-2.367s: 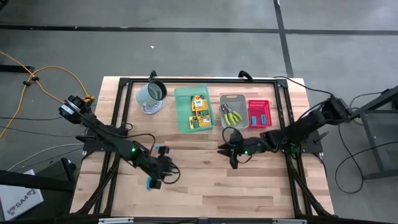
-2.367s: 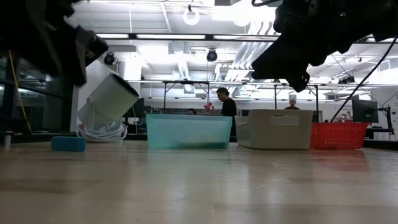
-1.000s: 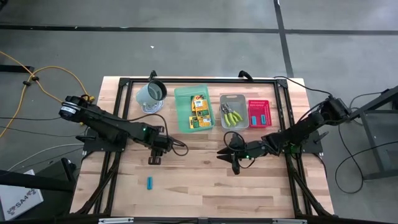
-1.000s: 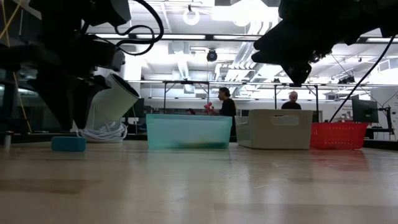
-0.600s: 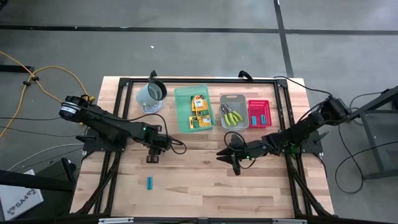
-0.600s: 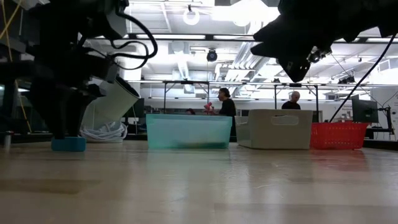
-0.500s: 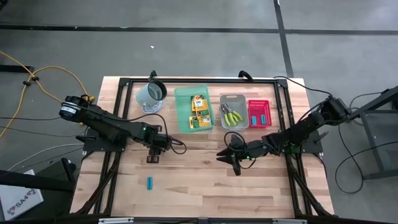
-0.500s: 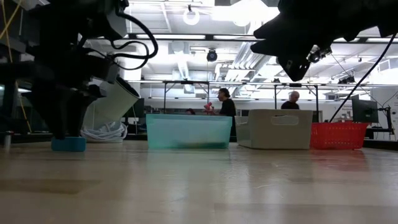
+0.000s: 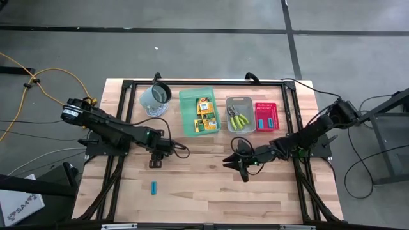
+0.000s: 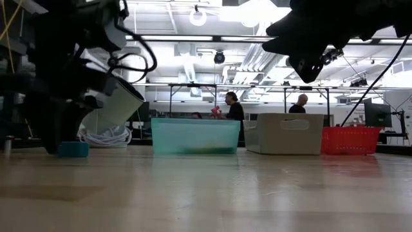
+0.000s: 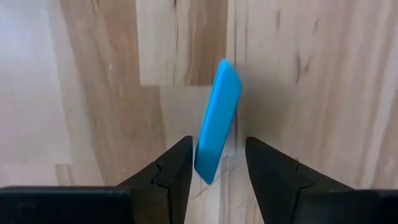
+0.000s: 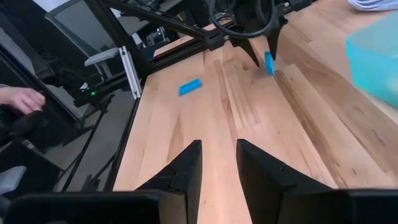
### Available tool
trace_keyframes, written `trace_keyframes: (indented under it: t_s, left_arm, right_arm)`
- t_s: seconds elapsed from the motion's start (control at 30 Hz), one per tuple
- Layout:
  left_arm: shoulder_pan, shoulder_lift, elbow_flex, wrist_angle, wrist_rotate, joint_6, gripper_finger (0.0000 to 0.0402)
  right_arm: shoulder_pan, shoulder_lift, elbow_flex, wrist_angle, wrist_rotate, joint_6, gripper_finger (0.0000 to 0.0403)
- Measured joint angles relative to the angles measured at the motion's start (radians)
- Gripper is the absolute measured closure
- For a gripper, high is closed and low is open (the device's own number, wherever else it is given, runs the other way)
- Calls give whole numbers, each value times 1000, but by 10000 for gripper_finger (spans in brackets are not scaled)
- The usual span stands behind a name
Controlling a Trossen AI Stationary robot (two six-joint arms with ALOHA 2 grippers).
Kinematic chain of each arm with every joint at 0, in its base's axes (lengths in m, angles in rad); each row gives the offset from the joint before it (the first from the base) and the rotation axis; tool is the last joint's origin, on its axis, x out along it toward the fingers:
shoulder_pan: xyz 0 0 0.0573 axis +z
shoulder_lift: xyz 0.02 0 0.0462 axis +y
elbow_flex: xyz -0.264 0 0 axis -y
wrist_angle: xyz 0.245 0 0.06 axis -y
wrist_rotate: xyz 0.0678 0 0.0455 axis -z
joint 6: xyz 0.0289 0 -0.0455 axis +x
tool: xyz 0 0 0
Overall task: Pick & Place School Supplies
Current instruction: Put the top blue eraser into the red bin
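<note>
A cyan-blue piece sits between the fingers of my left gripper, which is open and points down at the table's left middle. The right wrist view shows this piece under that gripper. A second cyan piece lies flat nearer the near edge. My right gripper hovers open over the table's middle, touching nothing. The yellow-orange boxes lie in the green tray, the plier-like tools in the grey tray, and more cyan pieces in the red tray. My left gripper comes from above, pointing down, with one end of the cyan piece between its fingers. That end is close against one finger, and a gap shows to the other. I cannot tell whether it touches the piece.
The green tray, grey tray and red tray stand in a row along the far edge, with the tilted mug to their left. Bare wood spreads across the near half. People stand in the room behind; a hand shows beside the table.
My left gripper has shifted a little toward the table's left edge and dropped lower. Before that it moved from the cyan piece by the near edge toward the far edge, and that piece stayed where it lay. My right gripper has kept almost still.
</note>
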Motion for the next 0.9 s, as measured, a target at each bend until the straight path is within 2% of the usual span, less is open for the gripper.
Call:
trace_keyframes:
  t_s: [0.27, 0.6, 0.9]
  left_arm:
    - [-2, -1, -29, 34, 3, -20, 261]
    - [-3, -1, -30, 52, -3, -9, 310]
    - [-3, -1, -30, 58, -17, -9, 317]
  right_arm:
    - [2, 0, 0, 18, 3, -18, 311]
    - [2, 0, 0, 29, 3, -20, 311]
    - [2, 0, 0, 29, 3, -23, 311]
